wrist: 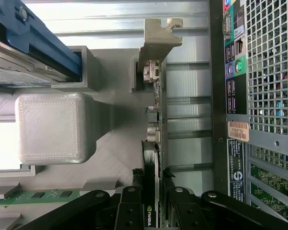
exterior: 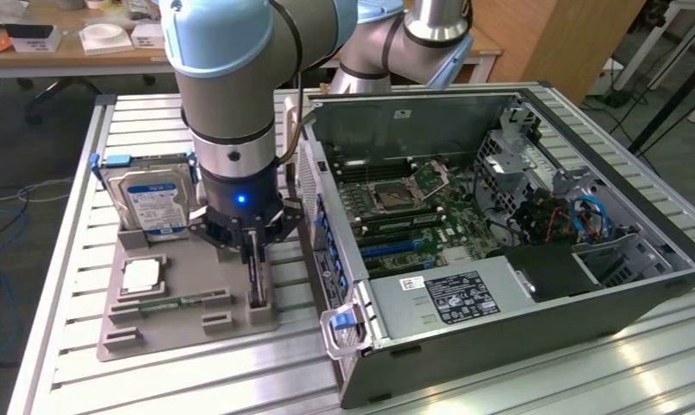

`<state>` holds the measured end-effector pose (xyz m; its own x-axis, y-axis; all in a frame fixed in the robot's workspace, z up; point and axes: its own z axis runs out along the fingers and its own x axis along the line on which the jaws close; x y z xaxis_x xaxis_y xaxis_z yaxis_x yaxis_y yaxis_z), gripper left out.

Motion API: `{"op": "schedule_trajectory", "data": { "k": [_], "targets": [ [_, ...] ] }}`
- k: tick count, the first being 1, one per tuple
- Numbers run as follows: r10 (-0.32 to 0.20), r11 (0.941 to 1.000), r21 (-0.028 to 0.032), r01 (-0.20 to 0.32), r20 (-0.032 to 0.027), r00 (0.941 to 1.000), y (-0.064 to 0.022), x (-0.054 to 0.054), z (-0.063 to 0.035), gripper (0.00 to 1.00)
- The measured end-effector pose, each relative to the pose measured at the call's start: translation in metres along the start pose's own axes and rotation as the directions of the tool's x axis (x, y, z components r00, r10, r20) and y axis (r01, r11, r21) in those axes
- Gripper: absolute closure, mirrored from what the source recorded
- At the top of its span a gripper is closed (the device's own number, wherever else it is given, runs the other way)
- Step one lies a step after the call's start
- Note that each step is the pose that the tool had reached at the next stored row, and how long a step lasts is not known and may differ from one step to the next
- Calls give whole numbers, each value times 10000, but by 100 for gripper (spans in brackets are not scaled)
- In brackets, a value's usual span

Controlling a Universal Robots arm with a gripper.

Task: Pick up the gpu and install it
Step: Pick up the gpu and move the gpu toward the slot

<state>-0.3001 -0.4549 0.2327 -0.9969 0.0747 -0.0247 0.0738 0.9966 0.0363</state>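
So, jaws clamped on the one gpu (wrist: 151, 187), upright in the tray (exterior: 186, 335); one hard drive (exterior: 151, 203) nearby, one case (exterior: 624, 298) on the exterior view's right.

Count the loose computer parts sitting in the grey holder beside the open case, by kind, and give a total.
Hard drive: 1
Processor: 1
Memory stick: 1
gpu: 1
Total: 4
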Motion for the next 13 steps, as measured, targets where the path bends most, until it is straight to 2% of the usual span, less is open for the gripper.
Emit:
{"op": "schedule_trajectory", "data": {
  "k": [7, 13],
  "targets": [
    [0, 10000, 1, 0, -2, 10000, 4, -2, -105, 74],
    [0, 10000, 1, 0, -1, 10000, 9, -6, -263, 74]
  ]
}}
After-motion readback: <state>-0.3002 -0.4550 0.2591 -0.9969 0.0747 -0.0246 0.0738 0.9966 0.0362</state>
